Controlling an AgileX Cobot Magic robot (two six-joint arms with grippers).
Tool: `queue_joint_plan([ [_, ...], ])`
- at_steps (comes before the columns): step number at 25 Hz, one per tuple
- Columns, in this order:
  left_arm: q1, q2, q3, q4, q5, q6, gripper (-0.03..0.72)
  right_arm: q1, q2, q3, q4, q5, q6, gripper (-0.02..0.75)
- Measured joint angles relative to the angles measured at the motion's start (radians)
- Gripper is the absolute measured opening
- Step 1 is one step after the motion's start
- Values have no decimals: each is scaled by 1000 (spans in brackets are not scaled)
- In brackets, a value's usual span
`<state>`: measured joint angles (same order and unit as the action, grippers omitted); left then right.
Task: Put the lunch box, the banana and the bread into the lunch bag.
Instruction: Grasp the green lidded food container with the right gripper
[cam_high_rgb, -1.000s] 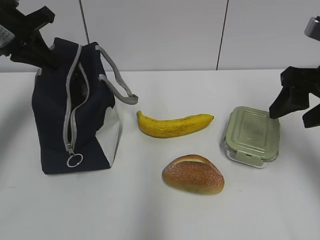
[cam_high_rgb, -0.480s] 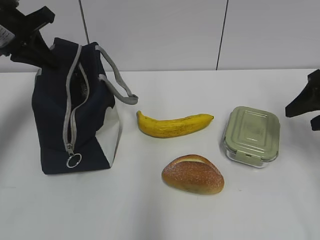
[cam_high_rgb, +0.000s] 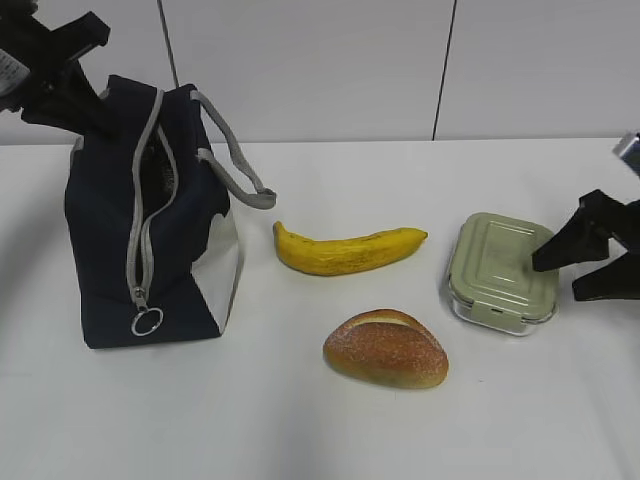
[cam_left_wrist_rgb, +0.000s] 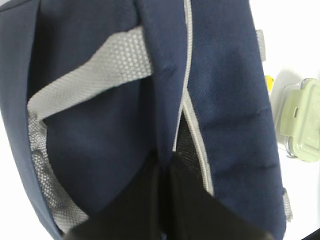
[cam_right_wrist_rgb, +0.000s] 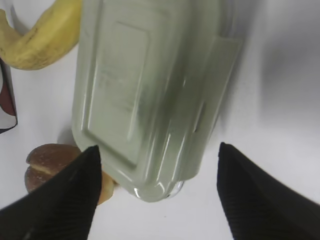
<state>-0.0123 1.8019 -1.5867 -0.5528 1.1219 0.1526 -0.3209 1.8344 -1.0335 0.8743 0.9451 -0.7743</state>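
White tabletop runs back to a pale panelled wall, and every item sits on it. Nearest, at centre, lies the bread (cam_high_rgb: 386, 349), untouched. To its right the right gripper (cam_right_wrist_rgb: 159, 172) hangs with its fingers spread wide astride the short end of the lunch box (cam_high_rgb: 502, 270), not yet touching it. The risk here is the lid: it is smooth and rounded, so fingers closing too high could slide off its rim, or one finger landing first could shove the box toward the bread, which sits just beside it. Farther back, mid-table, lies the banana (cam_high_rgb: 349, 249), clear of both arms. At far left stands the lunch bag (cam_high_rgb: 150, 220), unzipped, with the left gripper (cam_left_wrist_rgb: 162, 197) pinching the fabric by the opening. If that pinch slips, the mouth may sag shut and block the box.
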Motion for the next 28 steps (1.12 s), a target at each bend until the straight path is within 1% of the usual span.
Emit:
queue_joint_plan([
  [8,0,0,0,0,0,0,-3,-2,115,0,155,-32,-164,532],
  [12,0,0,0,0,1,0,-3,-14,131,-2,208,-39,-217,532],
  [15,0,0,0,0,3,0,-3,-30,144,-2,223,-37,-244,531],
  [22,0,0,0,0,7,0,-3,-42,192,-2,306,8,-319,528],
  [23,0,0,0,0,7,0,-3,-43,193,-2,312,13,-328,514],
  [27,0,0,0,0,8,0,-3,-42,195,-2,333,31,-341,418],
  [28,0,0,0,0,8,0,-3,-42,195,-4,338,36,-343,407],
])
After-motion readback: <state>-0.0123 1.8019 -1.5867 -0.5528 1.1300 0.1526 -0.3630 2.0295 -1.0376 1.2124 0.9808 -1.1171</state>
